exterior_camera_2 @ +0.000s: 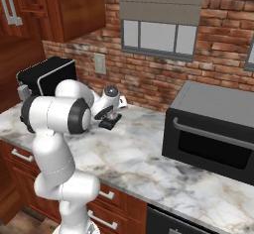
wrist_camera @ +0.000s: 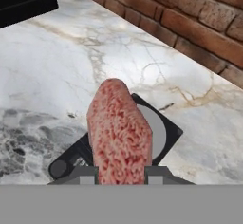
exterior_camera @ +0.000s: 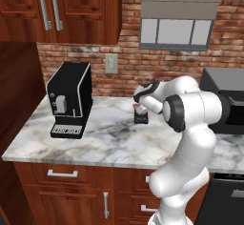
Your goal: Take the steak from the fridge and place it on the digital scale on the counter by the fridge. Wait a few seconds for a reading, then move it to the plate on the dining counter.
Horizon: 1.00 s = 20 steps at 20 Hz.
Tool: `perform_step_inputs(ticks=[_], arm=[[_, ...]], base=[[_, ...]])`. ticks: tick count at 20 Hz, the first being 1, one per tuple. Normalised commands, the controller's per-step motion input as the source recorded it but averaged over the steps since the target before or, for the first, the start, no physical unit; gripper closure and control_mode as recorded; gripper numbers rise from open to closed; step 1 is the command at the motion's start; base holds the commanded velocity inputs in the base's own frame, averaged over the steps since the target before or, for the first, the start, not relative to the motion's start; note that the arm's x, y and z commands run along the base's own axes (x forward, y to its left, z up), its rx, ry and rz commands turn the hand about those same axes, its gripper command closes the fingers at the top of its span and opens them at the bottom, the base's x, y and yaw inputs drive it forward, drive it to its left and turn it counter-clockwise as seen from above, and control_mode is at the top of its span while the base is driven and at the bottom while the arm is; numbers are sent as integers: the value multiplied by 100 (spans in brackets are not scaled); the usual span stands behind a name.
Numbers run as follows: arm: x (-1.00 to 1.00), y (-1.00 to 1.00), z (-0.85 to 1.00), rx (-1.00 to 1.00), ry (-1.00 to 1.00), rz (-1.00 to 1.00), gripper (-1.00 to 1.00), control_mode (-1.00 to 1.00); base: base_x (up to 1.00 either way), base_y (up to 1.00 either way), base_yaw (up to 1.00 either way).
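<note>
End effector (wrist_camera: pixel 121 175), seen in your hand view: its two fingertips are closed on the steak (wrist_camera: pixel 119 133), which stands on edge between them directly above the digital scale (wrist_camera: pixel 163 133). Whether the meat touches the scale's grey disc cannot be told. Your base views place the scale (exterior_camera: pixel 141 118) on the marble worktop (exterior_camera: pixel 109 140) near the brick wall, between the black coffee machine (exterior_camera: pixel 70 98) and the dark microwave (exterior_camera_2: pixel 213 129).
</note>
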Motion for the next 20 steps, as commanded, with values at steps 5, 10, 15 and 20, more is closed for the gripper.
perform_step_inputs(ticks=[5, 10, 15, 20], arm=[[6, -8, -22, 0, 0, 1, 100, -100], [1, -3, -18, 0, 0, 1, 100, -100], [24, -3, -11, 0, 0, 1, 100, -100], [12, 0, -8, 0, 0, 1, 100, -100]], base=[[0, 0, 0], [0, 0, 0], [0, 0, 0], [0, 0, 0]])
